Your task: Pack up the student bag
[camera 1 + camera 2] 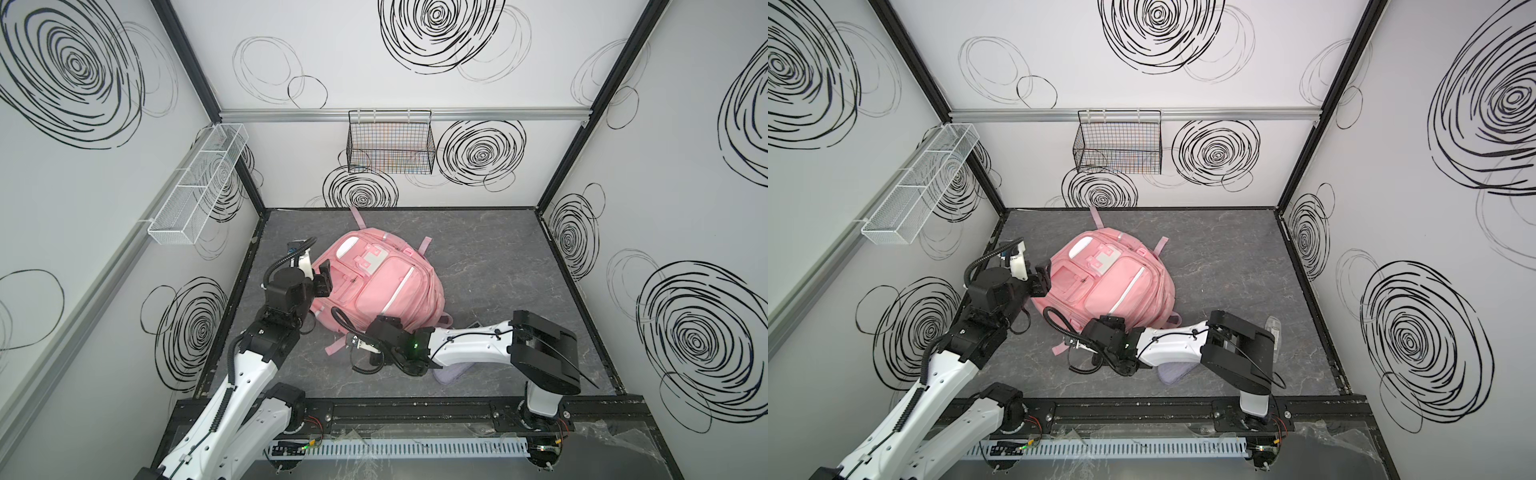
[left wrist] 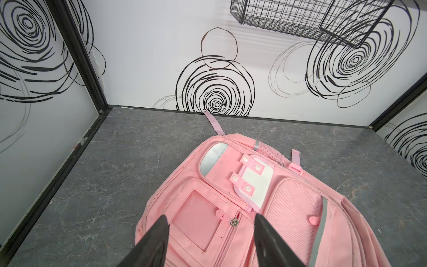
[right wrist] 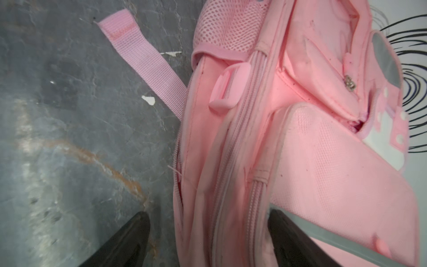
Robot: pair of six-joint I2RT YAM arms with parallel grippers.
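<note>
Closest in, a white slotted cable duct (image 1: pixel 395 451) runs along the front rail, and both arms reach from there over the grey marbled table (image 1: pixel 498 257). On that table, a little left of centre and towards the back wall, lies the student bag (image 1: pixel 386 286), flat with its pocketed front up and its straps splayed out from under it. At the bag's left edge the left tool (image 2: pixel 210 222) is about half open, its two dark fingers set either side of the window pocket's zip. It has hold of nothing, and whether the tips touch the fabric cannot be told. At the bag's near edge the right tool (image 3: pixel 208 215) stands wide open, straddling the side seams and zip tracks without pinching them. A grey-lilac pouch (image 1: pixel 1170 372) lies on the table under the right forearm, partly hidden by it and outside the bag. By my reading the packing has hardly begun. The long side zips look closed where the right wrist view shows them, though one front pocket seems to gape near its zip pull (image 3: pixel 350 83), and nothing can be seen inside. Opening a compartment, loading the pouch and closing up all look to be left.
</note>
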